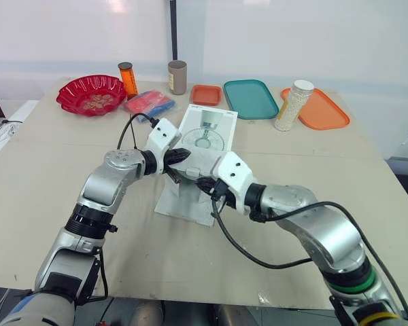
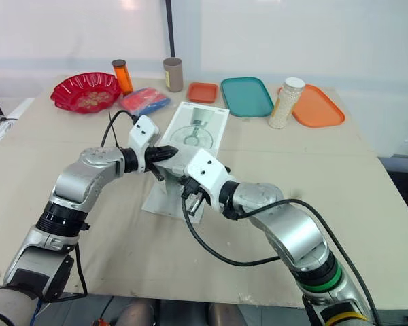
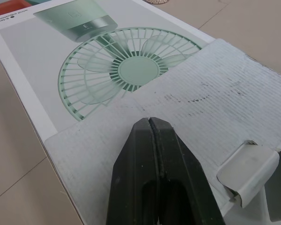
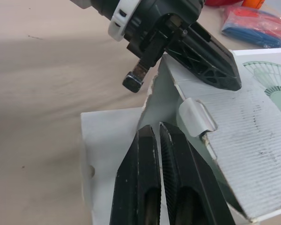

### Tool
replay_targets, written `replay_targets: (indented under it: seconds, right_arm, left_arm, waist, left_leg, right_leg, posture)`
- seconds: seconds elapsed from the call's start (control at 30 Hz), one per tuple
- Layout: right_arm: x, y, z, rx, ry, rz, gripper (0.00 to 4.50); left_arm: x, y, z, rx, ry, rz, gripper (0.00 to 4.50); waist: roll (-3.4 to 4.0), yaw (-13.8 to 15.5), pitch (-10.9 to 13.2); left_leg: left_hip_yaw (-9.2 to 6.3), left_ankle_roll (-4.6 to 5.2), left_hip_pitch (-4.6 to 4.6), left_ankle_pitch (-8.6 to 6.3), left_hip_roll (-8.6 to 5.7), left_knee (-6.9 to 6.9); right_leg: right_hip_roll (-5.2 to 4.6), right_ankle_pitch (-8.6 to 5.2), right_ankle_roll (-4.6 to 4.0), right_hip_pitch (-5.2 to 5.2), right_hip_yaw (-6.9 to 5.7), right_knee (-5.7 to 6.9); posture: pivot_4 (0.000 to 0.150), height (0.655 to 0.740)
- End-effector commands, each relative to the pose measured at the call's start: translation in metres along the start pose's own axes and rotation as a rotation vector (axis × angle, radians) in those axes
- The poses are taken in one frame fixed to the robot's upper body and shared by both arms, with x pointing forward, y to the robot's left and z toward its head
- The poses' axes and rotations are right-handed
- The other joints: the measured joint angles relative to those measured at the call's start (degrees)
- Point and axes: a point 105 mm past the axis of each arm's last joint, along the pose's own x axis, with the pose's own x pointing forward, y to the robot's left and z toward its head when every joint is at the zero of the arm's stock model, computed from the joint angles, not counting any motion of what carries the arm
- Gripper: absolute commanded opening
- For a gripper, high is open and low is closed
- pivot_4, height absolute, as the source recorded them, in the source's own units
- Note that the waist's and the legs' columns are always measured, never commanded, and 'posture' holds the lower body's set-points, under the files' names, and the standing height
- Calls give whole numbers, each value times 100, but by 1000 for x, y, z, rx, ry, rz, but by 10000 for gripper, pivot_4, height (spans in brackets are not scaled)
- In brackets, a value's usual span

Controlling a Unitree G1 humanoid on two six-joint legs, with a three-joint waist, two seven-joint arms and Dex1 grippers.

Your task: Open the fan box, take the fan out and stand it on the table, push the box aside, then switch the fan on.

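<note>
The red bowl (image 1: 92, 95) sits far off to the left of the fan box (image 1: 207, 136) and behind it. Next come an orange bottle (image 1: 128, 78) and a blue-and-red packet (image 1: 149, 103), the packet near the box's far left corner. The box itself lies flat in the middle of the worktop (image 1: 47, 204) with its printed green fan facing up. Its near-end lid flap (image 3: 215, 98) is folded back over the top (bare corrugated inside showing).

The left pincer (image 1: 180, 155) reaches in from the box's left — both black fingers pressed together, nothing between them, tips lying on that flap. At the box's open near end, the right pincer (image 4: 157, 126) has its fingers almost together, with a thin slit between them and nothing seen in it. Its tips are close beside the flap's small tuck tab (image 4: 196, 115).

Behind the box stand a brown cup (image 1: 177, 77), a small orange tray (image 1: 206, 94) and a teal tray (image 1: 250, 98). Farther right of the box — a white jar (image 1: 294, 105) by a large orange tray (image 1: 323, 112).
</note>
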Motion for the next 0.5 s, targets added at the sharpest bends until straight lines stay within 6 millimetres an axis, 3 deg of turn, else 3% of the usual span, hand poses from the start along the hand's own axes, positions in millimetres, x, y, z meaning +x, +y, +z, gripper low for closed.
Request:
replay_targets:
  seconds: [0.03,0.27,0.5]
  right_arm:
    - [4,-12,18,-76,-39,-23,1302]
    - [10,-15,3,-123,32,-10,1302]
    - [4,-9,-16,-133,108,24,1302]
  left_arm:
    - [3,1,-13,-23,47,7,0]
    - [3,-1,-13,-27,38,6,0]
    - [4,-2,-14,-31,33,8,0]
  waist:
    - [0,-1,0]
    - [0,0,0]
    - [0,3,0]
  left_leg:
    - [-1,1,0,0,0,-1]
    - [-1,1,-1,0,-1,-2]
    - [-4,1,-1,0,-2,-2]
  right_leg:
    - [0,0,0,0,-1,0]
    - [-2,0,0,0,-2,-3]
    - [-3,0,0,2,-5,-3]
  posture:
    - [1500,7400]
    - [1500,7400]
    - [1500,7400]
